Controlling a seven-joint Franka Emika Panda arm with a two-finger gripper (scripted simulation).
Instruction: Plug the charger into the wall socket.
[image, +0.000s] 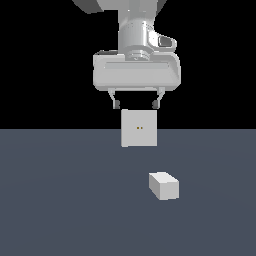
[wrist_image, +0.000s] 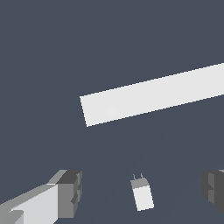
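Note:
The charger (image: 164, 185) is a small off-white brick lying on the dark grey floor, in front of the wall socket and toward the exterior view's right. The wall socket (image: 139, 128) is a flat upright off-white square plate with two tiny orange-brown dots at its centre. My gripper (image: 136, 105) hangs open and empty high above the floor, its fingertips just above the socket's top edge. In the wrist view the charger (wrist_image: 142, 194) shows small, with two thin prongs, between my spread fingers (wrist_image: 70, 193). The socket (wrist_image: 153, 95) appears there edge-on as a long pale bar.
The dark grey floor (image: 60, 200) runs across the whole lower part of the exterior view, with black background behind it. Nothing else stands on it.

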